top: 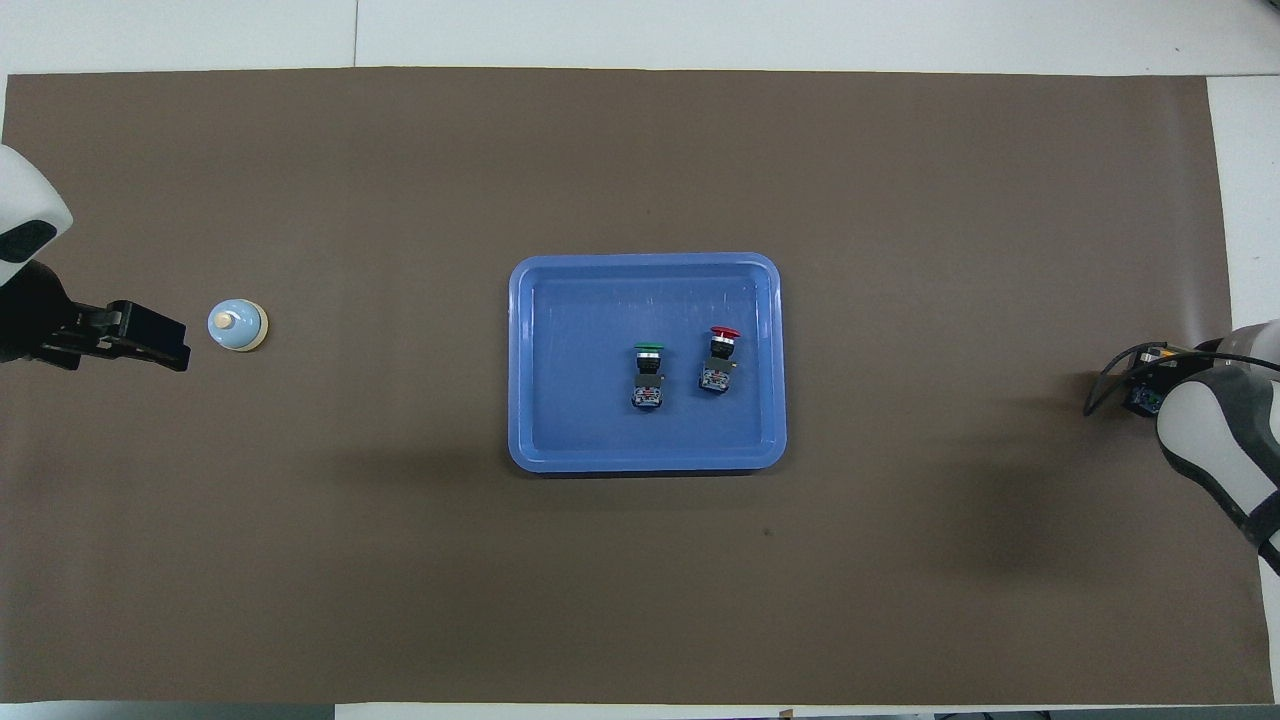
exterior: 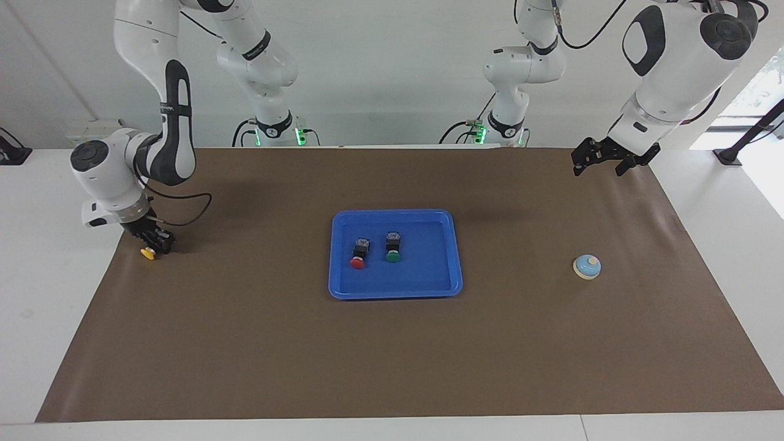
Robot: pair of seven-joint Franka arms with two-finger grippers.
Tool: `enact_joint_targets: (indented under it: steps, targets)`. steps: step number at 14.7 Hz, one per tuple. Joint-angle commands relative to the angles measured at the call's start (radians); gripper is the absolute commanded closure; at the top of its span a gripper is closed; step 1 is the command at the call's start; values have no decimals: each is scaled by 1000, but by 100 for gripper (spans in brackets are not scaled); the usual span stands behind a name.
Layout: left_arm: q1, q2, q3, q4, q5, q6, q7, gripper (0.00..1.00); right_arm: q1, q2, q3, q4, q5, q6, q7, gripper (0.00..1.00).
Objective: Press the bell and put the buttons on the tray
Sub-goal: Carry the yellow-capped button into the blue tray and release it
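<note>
The blue tray [exterior: 395, 289] [top: 645, 455] lies in the middle of the mat. The red button [exterior: 359, 253] [top: 720, 358] and the green button [exterior: 392, 247] [top: 649, 374] lie side by side in it. The yellow button [exterior: 147, 253] is held in the gripper at the right arm's end. My right gripper [exterior: 157, 241] [top: 1143, 388] is down at its body, with the yellow cap sticking out. The bell [exterior: 587, 266] [top: 237, 325] stands on the mat at the left arm's end. My left gripper [exterior: 600, 166] [top: 160, 340] is open and empty, raised over the mat beside the bell.
A brown mat [exterior: 392, 355] covers most of the white table. The right arm's cable [exterior: 190, 211] loops over the mat beside the gripper. The right arm's wrist covers most of the yellow button in the overhead view.
</note>
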Motion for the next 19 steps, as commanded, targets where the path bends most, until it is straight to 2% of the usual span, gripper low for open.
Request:
enact_joint_targets:
  steps: [1,3,5,8,11,14,16,18,19]
  targets:
    - [-2,-4,3,7,3,-7,-11,0,55,-27,16,85,-12,-160,15,100]
    - [-2,-4,3,7,1,-7,-11,0,135,-28,16,202,0,-319,44,100]
    - [-2,-4,3,7,3,-7,-11,0,254,-18,16,324,26,-479,151,100]
    - [-2,-4,3,7,3,-7,-11,0,450,13,16,461,95,-596,291,100]
    - [-2,-4,3,7,1,-6,-11,0,671,27,16,511,184,-610,458,100]
    - [-2,-4,3,7,1,-7,-11,0,816,65,16,564,247,-604,548,100]
    - [-2,-4,3,7,3,-7,-11,0,902,149,16,641,264,-605,572,100]
    - [-2,-4,3,7,3,-7,-11,0,968,272,14,740,257,-595,624,100]
    - [-2,-4,3,7,3,-7,-9,0,997,312,14,758,255,-557,631,100]
